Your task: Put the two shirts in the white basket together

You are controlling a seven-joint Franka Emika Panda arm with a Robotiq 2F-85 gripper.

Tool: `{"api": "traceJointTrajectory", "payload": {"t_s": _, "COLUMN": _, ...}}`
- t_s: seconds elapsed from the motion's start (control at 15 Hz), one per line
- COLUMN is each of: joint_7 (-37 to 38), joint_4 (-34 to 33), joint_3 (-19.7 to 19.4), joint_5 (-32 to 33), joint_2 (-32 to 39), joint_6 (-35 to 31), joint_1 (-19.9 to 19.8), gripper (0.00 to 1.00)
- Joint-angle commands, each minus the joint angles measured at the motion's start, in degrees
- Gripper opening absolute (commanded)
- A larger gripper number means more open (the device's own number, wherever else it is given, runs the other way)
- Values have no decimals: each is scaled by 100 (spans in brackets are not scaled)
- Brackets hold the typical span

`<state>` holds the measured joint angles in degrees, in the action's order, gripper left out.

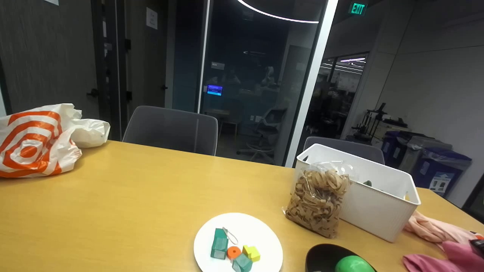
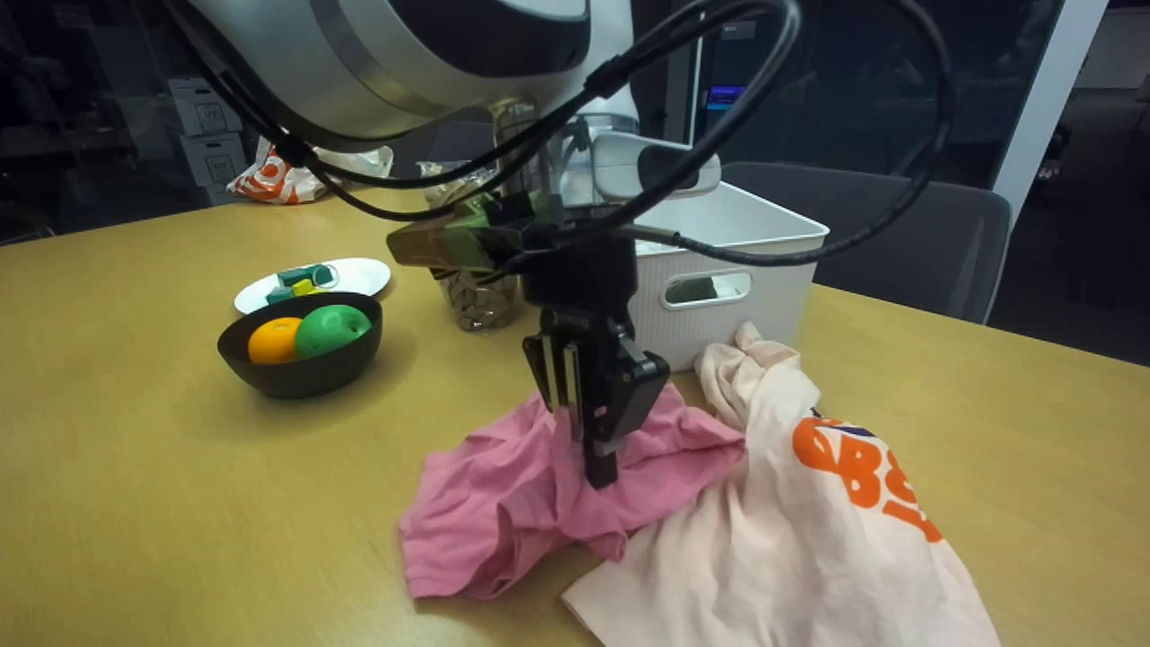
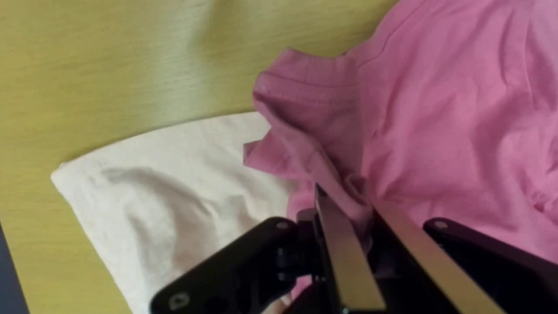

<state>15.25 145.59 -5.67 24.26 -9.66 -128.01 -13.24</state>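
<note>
The pink shirt (image 2: 503, 512) lies crumpled on the table, partly over the pale shirt (image 2: 764, 557) with orange lettering. My gripper (image 2: 584, 449) points down into the pink shirt. In the wrist view, the gripper (image 3: 348, 200) is nearly shut on a fold of the pink shirt (image 3: 457, 109), with the pale shirt (image 3: 165, 187) under it at the left. The white basket (image 2: 777, 292) stands just behind the shirts, with something dark green inside. In an exterior view, the basket (image 1: 378, 211) stands left of the pale shirt (image 1: 435, 228) and pink shirt (image 1: 450, 260).
A black bowl (image 2: 305, 377) with a green and an orange fruit stands beside the shirts. A clear bag of brown strips (image 1: 319, 200) leans at the basket. A white plate (image 1: 264, 241) holds small blocks. A plastic bag (image 1: 38, 143) lies at the far end.
</note>
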Motion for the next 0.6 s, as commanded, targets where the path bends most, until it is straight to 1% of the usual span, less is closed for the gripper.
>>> {"api": "traceJointTrajectory", "payload": {"t_s": 0.0, "joint_7": -459, "joint_4": -10, "joint_3": -13, "joint_5": -499, "joint_2": -22, "joint_6": 184, "joint_1": 270, "gripper": 13}}
{"api": "traceJointTrajectory", "payload": {"t_s": 0.27, "joint_7": -907, "joint_4": 69, "joint_3": 2, "joint_5": -1610, "joint_2": -144, "joint_6": -65, "joint_1": 608, "gripper": 14}}
{"api": "traceJointTrajectory", "payload": {"t_s": 0.47, "joint_7": -1194, "joint_4": 17, "joint_3": 36, "joint_5": -2289, "joint_2": -22, "joint_6": 5, "joint_1": 812, "gripper": 14}}
{"api": "traceJointTrajectory", "payload": {"t_s": 0.53, "joint_7": -1198, "joint_4": -11, "joint_3": 53, "joint_5": -2408, "joint_2": 48, "joint_6": 24, "joint_1": 851, "gripper": 35}}
